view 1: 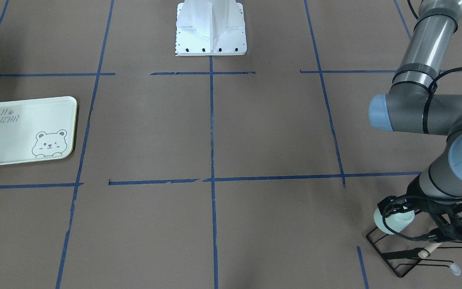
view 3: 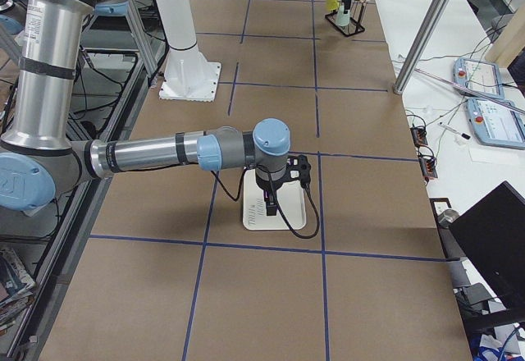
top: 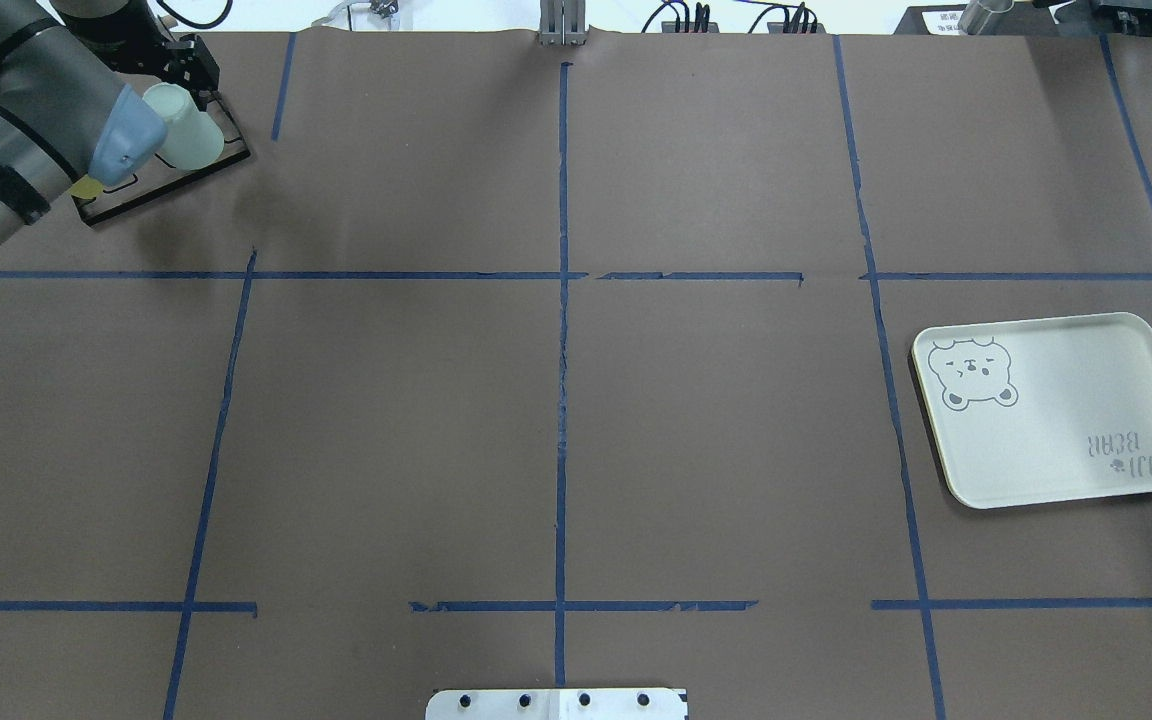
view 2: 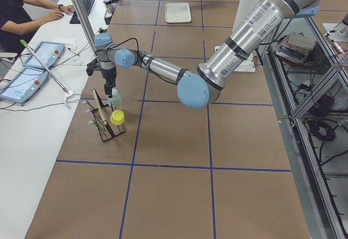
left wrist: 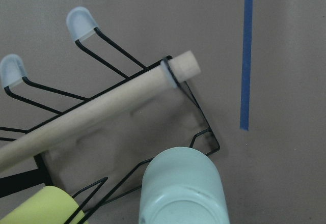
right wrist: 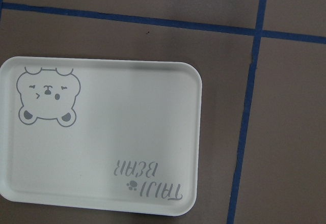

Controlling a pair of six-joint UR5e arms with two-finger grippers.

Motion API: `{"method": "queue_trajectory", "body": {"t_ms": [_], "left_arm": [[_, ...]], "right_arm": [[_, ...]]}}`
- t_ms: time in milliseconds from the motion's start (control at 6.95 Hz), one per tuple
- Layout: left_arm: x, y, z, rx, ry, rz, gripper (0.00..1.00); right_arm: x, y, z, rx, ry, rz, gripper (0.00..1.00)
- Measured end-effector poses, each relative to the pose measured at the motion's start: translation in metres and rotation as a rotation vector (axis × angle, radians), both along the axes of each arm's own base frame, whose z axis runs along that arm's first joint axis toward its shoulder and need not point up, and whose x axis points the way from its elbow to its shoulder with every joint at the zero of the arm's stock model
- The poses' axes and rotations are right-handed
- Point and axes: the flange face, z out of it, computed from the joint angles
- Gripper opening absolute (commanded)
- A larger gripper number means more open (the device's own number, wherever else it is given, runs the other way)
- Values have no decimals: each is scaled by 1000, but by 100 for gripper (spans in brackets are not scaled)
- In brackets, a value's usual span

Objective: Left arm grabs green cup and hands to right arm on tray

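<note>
A wide brown bench (view 1: 271, 132), marked into squares by blue tape lines (top: 562, 400), with one grey tubular robot arm working at each end.

At the robot's left far corner stood a black wire drying rack (view 1: 399, 259) with a pale wooden dowel (left wrist: 102, 112) through it. The small pale mint-green tumbler, the green cup (view 1: 391, 225), sat upturned and tilted on one of the rack's prongs, base uppermost, probably so that it could be drawn off along the prong's slant. A yellow cup (left wrist: 48, 206) of like size sat just beside it on the same rack.

The grey left arm (view 1: 427, 56) reached down to the rack. Its black two-finger left end effector (view 1: 397, 210) was at the green cup, with black finger parts showing on either side of the cup's upper part. Whether the fingers pressed on the cup or stood slightly clear of it could not be told. The left wrist view showed the cup's base close below the camera, but no fingers. The cup was on the rack, not lifted.

Well apart, at the opposite end of the bench, lay the pale cream-green rectangular tray (top: 1066, 420) with a grey bear drawing, nothing on it. The grey right arm (view 3: 164, 152) held its right end effector (view 3: 271, 205) above the tray, seemingly waiting there to receive the cup. How far open it was could not be told.
</note>
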Motion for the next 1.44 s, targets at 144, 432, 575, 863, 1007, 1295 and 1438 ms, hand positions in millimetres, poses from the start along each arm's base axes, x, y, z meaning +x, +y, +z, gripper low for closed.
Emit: {"method": "queue_trajectory", "body": {"t_ms": [144, 432, 575, 863, 1007, 1295, 1438], "left_arm": [[3, -1, 4, 6, 4, 0, 99], [9, -1, 10, 7, 5, 8, 90], [9, -1, 11, 7, 5, 8, 76], [10, -2, 10, 7, 6, 6, 43], [10, -2, 9, 9, 8, 4, 27], [7, -2, 3, 17, 11, 2, 19], [1, 1, -4, 30, 15, -1, 19]], "right_arm": [[0, 0, 0, 0, 0, 0, 100], [-1, 0, 0, 0, 0, -1, 100], [-1, 0, 0, 0, 0, -2, 100], [-1, 0, 0, 0, 0, -3, 100], [-1, 0, 0, 0, 0, -3, 100], [-2, 0, 0, 0, 0, -4, 100], [-2, 0, 0, 0, 0, -6, 100]]}}
